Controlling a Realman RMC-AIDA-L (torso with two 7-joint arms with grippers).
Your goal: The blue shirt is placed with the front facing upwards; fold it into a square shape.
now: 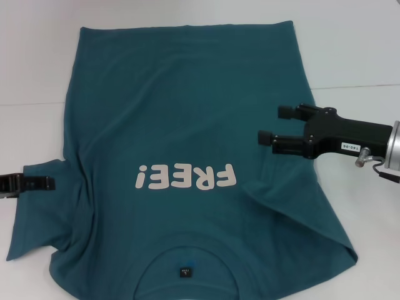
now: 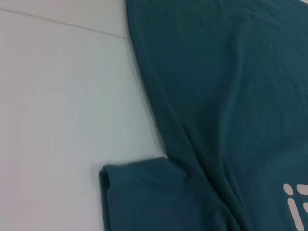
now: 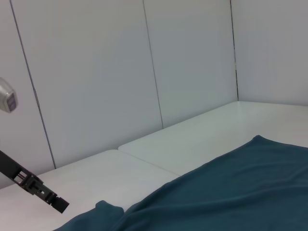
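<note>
right gripper point(image 1: 271, 125) is seen in the head view above the shirt's right edge, level with the chest lettering, its two dark fingers point(image 1: 285, 112) spread wide with nothing between them. it appears to hover over the cloth; contact cannot be told. left gripper point(image 1: 47, 183) enters at the left edge of the head view, its tip at the hem of the left sleeve point(image 1: 39, 206); whether it is parted or closed cannot be told, but the cloth is not pinched.

the blue shirt point(image 1: 187, 119) is laid flat on the white tabletop point(image 1: 356, 56), front up, collar nearest the robot and bottom hem far. white letters "free!" point(image 1: 186, 177) are read upside down from the head view. a small dark neck label point(image 1: 185, 271) is seen inside the collar. creases run across the chest and at both sleeves; the left sleeve point(image 1: 325, 240) is spread outward.

in the left wrist view the sleeve hem point(image 2: 134, 168) and side of the shirt are seen on the tabletop. in the right wrist view the left gripper point(image 3: 45, 195) is seen far off, above the shirt's edge point(image 3: 226, 192).
</note>
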